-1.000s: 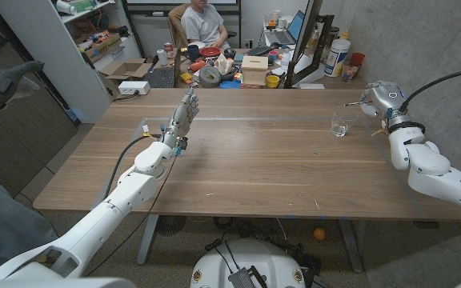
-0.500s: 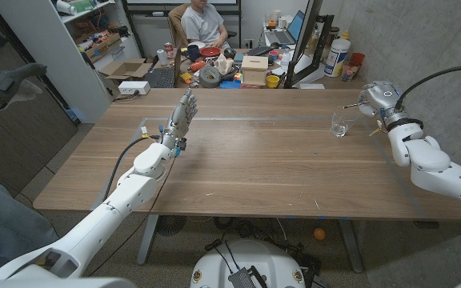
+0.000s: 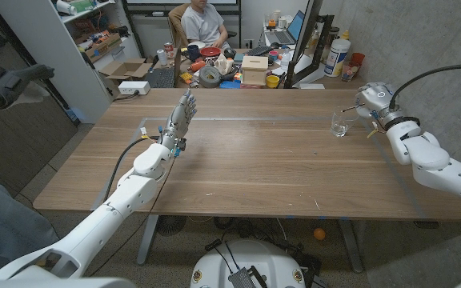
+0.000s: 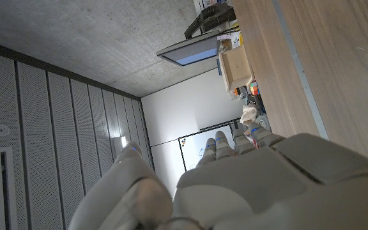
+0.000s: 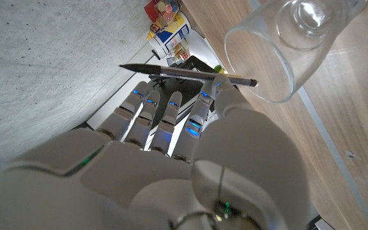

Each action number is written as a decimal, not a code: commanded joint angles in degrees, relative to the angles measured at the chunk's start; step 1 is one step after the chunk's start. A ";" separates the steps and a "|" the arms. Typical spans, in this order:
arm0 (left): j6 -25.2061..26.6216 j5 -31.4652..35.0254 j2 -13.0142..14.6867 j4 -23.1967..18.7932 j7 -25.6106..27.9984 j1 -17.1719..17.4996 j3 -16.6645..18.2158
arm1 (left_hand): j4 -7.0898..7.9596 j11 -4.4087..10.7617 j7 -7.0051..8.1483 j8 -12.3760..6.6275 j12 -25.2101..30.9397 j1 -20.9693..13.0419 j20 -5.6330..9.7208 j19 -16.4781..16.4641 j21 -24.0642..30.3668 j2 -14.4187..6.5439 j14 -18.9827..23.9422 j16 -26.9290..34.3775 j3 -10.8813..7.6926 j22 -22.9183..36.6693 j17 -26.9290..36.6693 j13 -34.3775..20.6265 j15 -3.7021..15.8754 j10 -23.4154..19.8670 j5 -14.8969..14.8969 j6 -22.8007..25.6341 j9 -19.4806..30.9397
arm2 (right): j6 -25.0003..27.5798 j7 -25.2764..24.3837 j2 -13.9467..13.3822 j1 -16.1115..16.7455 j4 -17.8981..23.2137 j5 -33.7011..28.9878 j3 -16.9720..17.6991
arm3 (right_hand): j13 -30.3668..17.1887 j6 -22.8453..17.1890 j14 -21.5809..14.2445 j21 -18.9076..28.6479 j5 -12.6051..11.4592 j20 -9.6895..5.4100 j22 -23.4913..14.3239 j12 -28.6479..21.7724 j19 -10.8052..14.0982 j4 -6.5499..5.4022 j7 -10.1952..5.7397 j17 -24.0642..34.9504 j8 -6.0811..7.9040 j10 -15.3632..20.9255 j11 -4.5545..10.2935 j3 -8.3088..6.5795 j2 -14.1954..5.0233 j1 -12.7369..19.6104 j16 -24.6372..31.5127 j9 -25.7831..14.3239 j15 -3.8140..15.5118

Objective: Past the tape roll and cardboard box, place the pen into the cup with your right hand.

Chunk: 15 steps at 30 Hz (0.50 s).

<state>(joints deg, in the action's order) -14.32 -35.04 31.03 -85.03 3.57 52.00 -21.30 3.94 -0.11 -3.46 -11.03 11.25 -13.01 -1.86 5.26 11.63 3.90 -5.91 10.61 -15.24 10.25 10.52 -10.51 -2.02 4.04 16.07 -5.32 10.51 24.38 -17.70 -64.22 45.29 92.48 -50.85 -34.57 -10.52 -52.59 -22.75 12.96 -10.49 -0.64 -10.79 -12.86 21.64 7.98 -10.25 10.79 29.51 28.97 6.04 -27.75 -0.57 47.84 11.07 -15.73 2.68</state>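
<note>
Right wrist view shows the right hand pinching the pen at its fingertips, held level with its tip just beside the rim of the clear glass cup standing on the wooden table, while the left hand stands empty, fingers extended.

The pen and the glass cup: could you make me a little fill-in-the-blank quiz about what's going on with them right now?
1. The pen is held by the robot's ____ hand.
2. The clear cup stands on the wooden ____.
3. Inside, the cup is ____: the pen is not in it yet.
4. The left hand holds ____, its fingers pointing forward.

Missing words: right; table; empty; nothing
</note>
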 commanded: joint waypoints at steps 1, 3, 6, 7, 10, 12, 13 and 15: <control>-0.70 -0.17 0.29 -0.83 0.62 1.33 0.68 | 0.01 0.02 0.34 -0.29 0.39 -0.33 -0.25 0.33 0.24 -0.26 -0.19 0.19 0.42 0.27 0.22 -0.29 0.04 0.17 -0.02 -0.13 0.25 | -2.54 3.89 0.19 -3.37 -3.19 -4.90 -2.25 | -0.20 -0.47 -0.55 -0.23 -0.25 -0.27 -0.25 -0.20 0.10 -0.09 -0.72 0.22 0.19 0.62 0.01 -0.35 -0.43 -0.01 0.15 -4.44 3.15; -0.79 -0.25 0.34 -1.05 0.83 1.63 0.86 | 0.01 0.10 0.37 -0.29 0.39 -0.33 -0.27 0.34 0.23 -0.26 -0.19 0.19 0.44 0.26 0.22 -0.29 0.00 0.17 -0.02 -0.12 0.25 | -2.85 4.47 0.04 -3.69 -3.65 -5.53 -2.49 | -0.21 -0.47 -0.70 -0.24 -0.25 -0.30 -0.25 -0.20 0.09 -0.09 -0.69 0.22 0.19 0.65 0.02 -0.37 -0.43 -0.01 0.20 -4.43 3.14; -0.91 -0.31 0.39 -1.23 1.02 1.97 1.02 | 0.02 0.05 0.27 -0.29 0.39 -0.35 -0.27 0.33 0.24 -0.27 -0.18 0.19 0.47 0.26 0.22 -0.29 -0.03 0.19 -0.03 -0.13 0.25 | -3.30 5.15 -0.27 -3.98 -4.21 -6.72 -2.98 | -0.21 -0.49 -0.72 -0.26 -0.25 -0.28 -0.25 -0.19 0.03 -0.08 -0.70 0.22 0.21 0.67 0.03 -0.39 -0.44 0.01 0.19 -4.42 3.19; -0.87 -0.36 0.42 -1.30 1.05 2.04 1.05 | 0.02 0.02 0.27 -0.29 0.40 -0.35 -0.27 0.32 0.24 -0.27 -0.17 0.19 0.48 0.26 0.22 -0.29 -0.03 0.16 -0.03 -0.12 0.25 | -3.30 5.41 -0.37 -3.96 -4.27 -7.01 -3.06 | -0.21 -0.53 -0.74 -0.27 -0.25 -0.33 -0.25 -0.19 0.03 -0.08 -0.74 0.22 0.22 0.70 0.03 -0.40 -0.45 0.01 0.20 -4.40 3.19; -0.80 -0.46 0.40 -1.33 1.07 2.15 1.07 | 0.02 0.01 0.29 -0.29 0.40 -0.36 -0.27 0.33 0.24 -0.28 -0.16 0.20 0.50 0.26 0.22 -0.29 0.00 0.15 -0.03 -0.11 0.25 | -3.72 5.86 -0.86 -3.99 -4.36 -8.13 -3.39 | -0.21 -0.47 -0.82 -0.29 -0.25 -0.33 -0.25 -0.18 0.00 -0.07 -0.69 0.22 0.23 0.72 0.03 -0.42 -0.46 0.02 0.21 -4.41 3.25; -0.81 -0.47 0.36 -1.24 0.99 2.12 1.03 | 0.02 0.02 0.28 -0.29 0.39 -0.37 -0.30 0.34 0.24 -0.29 -0.15 0.20 0.53 0.26 0.22 -0.29 0.00 0.16 -0.03 -0.11 0.25 | -4.09 6.22 -1.11 -4.00 -4.16 -8.57 -3.43 | -0.21 -0.52 -0.86 -0.30 -0.25 -0.33 -0.25 -0.17 -0.03 -0.07 -0.74 0.22 0.24 0.73 0.03 -0.43 -0.46 0.03 0.21 -4.38 3.25; -0.83 -0.50 0.30 -1.19 0.96 2.09 1.00 | 0.02 0.08 0.31 -0.28 0.39 -0.37 -0.30 0.33 0.24 -0.29 -0.16 0.20 0.53 0.26 0.22 -0.29 0.00 0.18 -0.04 -0.13 0.25 | -4.16 6.25 -1.16 -4.01 -4.07 -8.92 -3.46 | -0.21 -0.47 -0.90 -0.30 -0.25 -0.37 -0.25 -0.17 -0.02 -0.07 -0.76 0.22 0.23 0.74 0.04 -0.43 -0.47 0.03 0.23 -4.39 3.26; -0.90 -0.52 0.11 -0.92 0.72 1.90 0.82 | 0.02 0.07 0.26 -0.29 0.38 -0.38 -0.29 0.33 0.24 -0.30 -0.18 0.19 0.55 0.27 0.22 -0.29 0.01 0.19 -0.04 -0.11 0.25 | -4.70 6.67 -1.38 -4.40 -3.68 -10.35 -3.81 | -0.21 -0.42 -0.90 -0.30 -0.25 -0.37 -0.25 -0.15 -0.01 -0.06 -0.96 0.22 0.21 0.76 0.04 -0.46 -0.47 0.04 0.20 -4.36 3.31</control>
<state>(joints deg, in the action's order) -15.01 -35.34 31.30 -85.91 4.26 53.54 -20.50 3.95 -0.11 -3.46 -11.03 11.25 -13.01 -1.86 5.26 11.63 3.90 -5.91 10.61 -14.76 10.25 10.52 -10.51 -2.02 4.04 16.07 -5.32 10.51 21.62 -13.40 -64.57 42.05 89.13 -56.56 -37.11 -10.52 -52.59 -23.26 12.69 -10.32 -0.63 -10.79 -12.86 21.64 7.98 -10.25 10.79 29.49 29.20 6.26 -27.75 -0.57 47.84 11.08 -15.73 2.36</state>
